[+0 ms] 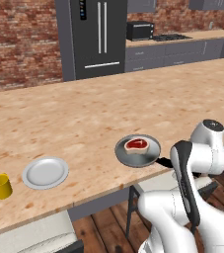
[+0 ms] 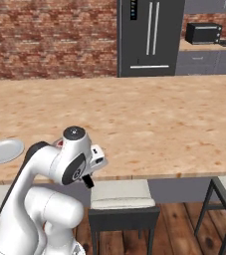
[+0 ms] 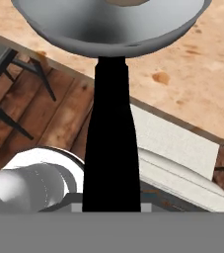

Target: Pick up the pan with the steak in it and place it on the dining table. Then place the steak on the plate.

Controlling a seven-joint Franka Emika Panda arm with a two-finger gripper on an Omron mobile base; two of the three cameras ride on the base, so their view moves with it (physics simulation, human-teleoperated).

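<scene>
- The pan sits over the near edge of the table, with the steak lying in the middle of it; whether its base touches the wood or hangs just above, I cannot tell.
- The gripper is closed on the pan's black handle, which runs straight back from the bowl toward the hand.
- The pan's long axis runs from bowl to handle: the bowl points in over the table, the handle out past the edge toward the robot.
- The grip is partway along the handle, so the weighted bowl could droop or twist between the fingers, and the steak might then slide to the rim.
- Let go this close to the edge, the pan may tip off toward the stools.
- The plate lies well to the left, by a yellow cup, so moving the steak means a long reach.
</scene>
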